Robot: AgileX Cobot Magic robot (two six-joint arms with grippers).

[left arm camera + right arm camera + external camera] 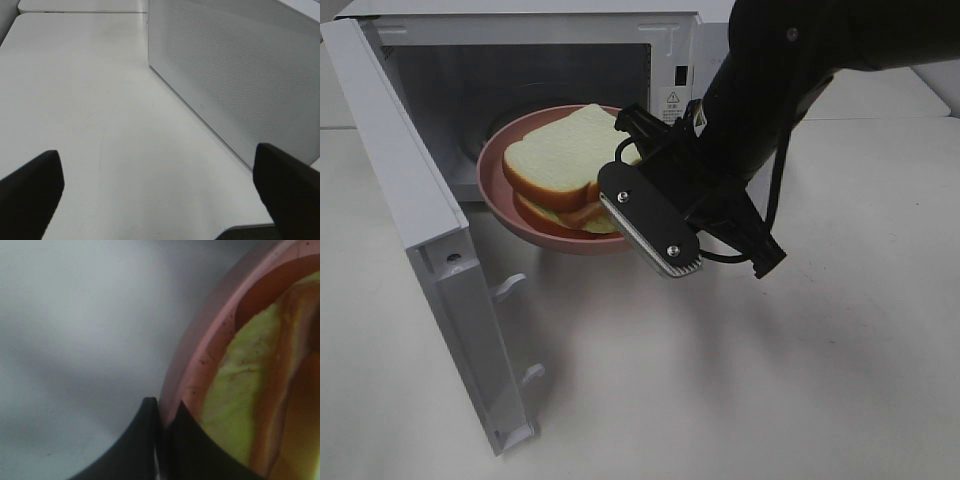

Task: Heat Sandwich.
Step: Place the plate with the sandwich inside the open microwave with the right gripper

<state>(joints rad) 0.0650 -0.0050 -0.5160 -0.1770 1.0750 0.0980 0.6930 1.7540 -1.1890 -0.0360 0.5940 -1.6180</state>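
My right gripper (163,412) is clenched on the rim of the pink plate (492,180), with the sandwich (565,160) sitting on it, about halfway through the mouth of the open microwave (665,40). The left gripper (159,187) gapes over the table (75,100), holding nothing. Risks, as I judge: the one-edge pinch lets the loaded plate sag or slip and the sandwich slides off, or the far rim catches the cavity sill.
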